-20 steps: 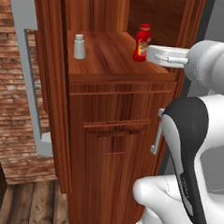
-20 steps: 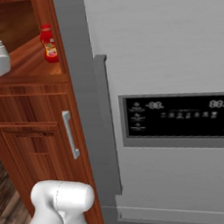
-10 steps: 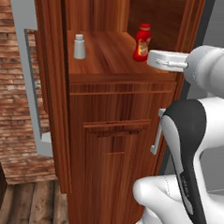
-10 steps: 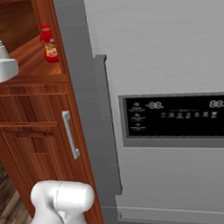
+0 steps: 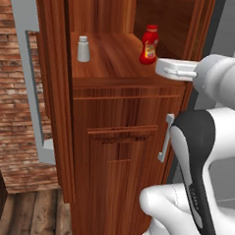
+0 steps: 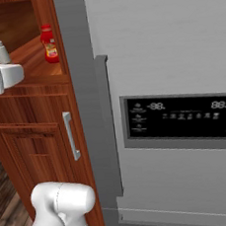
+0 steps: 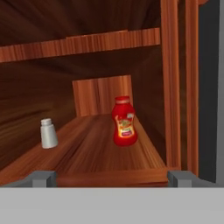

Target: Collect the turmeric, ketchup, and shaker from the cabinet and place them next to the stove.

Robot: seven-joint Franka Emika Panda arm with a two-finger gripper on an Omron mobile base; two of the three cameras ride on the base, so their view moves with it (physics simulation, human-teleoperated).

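The ketchup [image 5: 149, 45] [image 6: 49, 44] [image 7: 124, 121], a red bottle with a yellowish label, stands upright at the right of the shelf niche in the cabinet [image 5: 113, 139] [image 6: 33, 139]. Left of it on the same shelf is the shaker [image 5: 83, 49] [image 6: 1, 52] [image 7: 48, 134], pale and upright. My gripper [image 5: 162, 68] [image 7: 111, 178] hovers open at the shelf's front edge, right of centre. It holds nothing and points in toward the ketchup, still short of it. The turmeric and the stove are out of view.
A long grey bar handle [image 5: 30, 79] runs down the cabinet's left side, and a short handle [image 5: 165, 137] [image 6: 70, 134] sits on the lower door. A grey fridge [image 6: 170, 78] with a dark control panel stands directly right of the cabinet. Brick wall lies to the left.
The hand has dropped slightly and eased a little toward the shelf's front edge. Its jaws stay open; the ketchup and shaker have not moved.
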